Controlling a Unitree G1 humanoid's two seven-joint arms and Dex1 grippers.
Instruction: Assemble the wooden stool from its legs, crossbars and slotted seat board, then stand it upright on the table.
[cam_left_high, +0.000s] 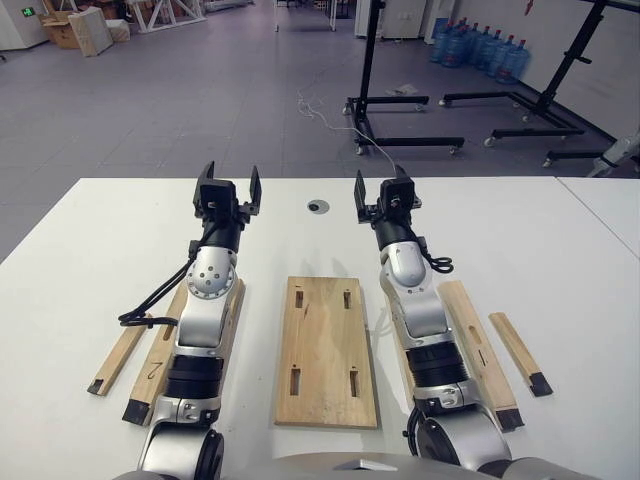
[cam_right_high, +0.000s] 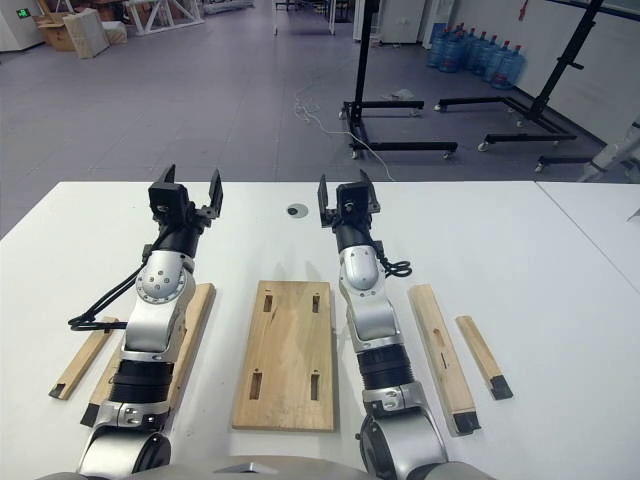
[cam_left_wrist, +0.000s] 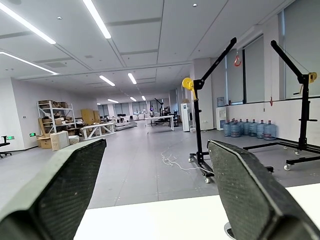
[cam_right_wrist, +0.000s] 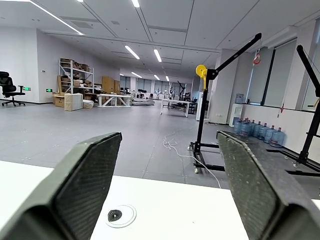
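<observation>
The slotted seat board (cam_left_high: 326, 350) lies flat in the middle of the white table (cam_left_high: 100, 230), between my two arms. Under my left forearm lies a wide leg piece (cam_left_high: 158, 368) with a black foot, and a thin crossbar (cam_left_high: 120, 352) lies just outside it. Beside my right forearm lie a long leg piece (cam_left_high: 480, 345) and a short crossbar (cam_left_high: 520, 352). My left gripper (cam_left_high: 232, 180) is open and empty, beyond the board's far left corner. My right gripper (cam_left_high: 381, 183) is open and empty, beyond the board's far right corner. Both wrist views look out between open fingers (cam_left_wrist: 55, 200) (cam_right_wrist: 85, 190).
A round cable grommet (cam_left_high: 318, 206) sits in the table between the two grippers. A second table (cam_left_high: 612, 205) adjoins on the right. Black wheeled stands (cam_left_high: 405, 120) and water bottles (cam_left_high: 480, 50) are on the floor beyond the far edge.
</observation>
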